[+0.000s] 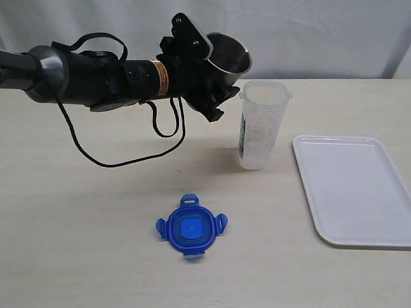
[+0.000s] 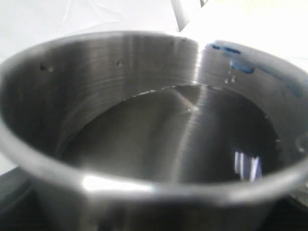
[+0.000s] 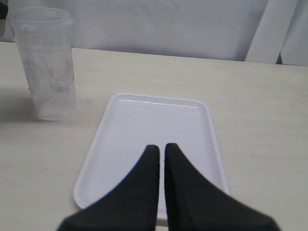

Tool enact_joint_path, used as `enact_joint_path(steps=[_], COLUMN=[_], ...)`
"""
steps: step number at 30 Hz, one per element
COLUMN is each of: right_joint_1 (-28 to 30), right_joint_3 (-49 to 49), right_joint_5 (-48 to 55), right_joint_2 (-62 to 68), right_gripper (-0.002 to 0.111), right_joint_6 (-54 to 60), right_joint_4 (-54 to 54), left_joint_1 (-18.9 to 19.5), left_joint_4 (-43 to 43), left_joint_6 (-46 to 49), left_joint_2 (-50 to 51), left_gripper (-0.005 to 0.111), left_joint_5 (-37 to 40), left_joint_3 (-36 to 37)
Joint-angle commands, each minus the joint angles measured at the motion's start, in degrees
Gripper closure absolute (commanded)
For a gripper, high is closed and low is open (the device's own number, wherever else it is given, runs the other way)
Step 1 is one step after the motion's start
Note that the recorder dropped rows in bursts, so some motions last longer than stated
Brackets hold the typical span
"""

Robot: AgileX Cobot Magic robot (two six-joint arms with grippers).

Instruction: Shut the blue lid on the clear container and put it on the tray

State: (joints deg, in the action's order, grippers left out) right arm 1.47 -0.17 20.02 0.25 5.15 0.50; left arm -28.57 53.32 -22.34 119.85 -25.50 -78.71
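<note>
Blue lid (image 1: 191, 228) lies near, and the left gripper (image 1: 210, 80), grasping a tilted steel cup (image 1: 231, 56) by the clear container (image 1: 260, 128), should tip it over the rim to pour; the right gripper (image 3: 160, 147), clenched empty, faces the tray (image 3: 154, 120).

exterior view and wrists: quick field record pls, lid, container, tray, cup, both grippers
blue lid: flat on the table, off the container and apart from it
clear container: upright, top open, beside the tray
tray: white, on the table, container not on it
steel cup: tilted, in the air near the container's rim
left gripper: shut on the steel cup
right gripper: shut, empty, facing the tray
</note>
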Motion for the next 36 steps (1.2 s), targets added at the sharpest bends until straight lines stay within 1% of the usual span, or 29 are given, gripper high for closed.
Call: enact_joint_path(steps=[1, 8, 14, 19, 36], right_joint_1=[0.38, 0.38, 0.38, 0.38, 0.38], right_joint_3=[0.17, 0.17, 0.17, 0.17, 0.17], right_joint_5=[-0.22, -0.22, -0.22, -0.22, -0.22], right_joint_2=[-0.25, -0.25, -0.25, -0.25, -0.25], right_gripper=[0.104, 0.104, 0.104, 0.104, 0.104], right_joint_6=[-0.03, -0.03, -0.03, -0.03, -0.03], right_joint_4=[0.35, 0.35, 0.35, 0.35, 0.35], left_joint_1=[-0.79, -1.62, -2.76, -4.39, -4.75], left_joint_4=[-1.31, -1.44, -1.20, 1.66, 1.66], left_joint_6=[3.22, 4.72, 6.29, 6.45, 10.71], left_joint_2=[-0.85, -0.85, -0.85, -0.85, -0.85], left_gripper=[0.107, 0.107, 0.107, 0.107, 0.107], left_joint_5=[-0.46, 1.40, 6.46, 10.89, 13.91], left_joint_3=[-0.95, -1.44, -3.41, -5.80, -6.07])
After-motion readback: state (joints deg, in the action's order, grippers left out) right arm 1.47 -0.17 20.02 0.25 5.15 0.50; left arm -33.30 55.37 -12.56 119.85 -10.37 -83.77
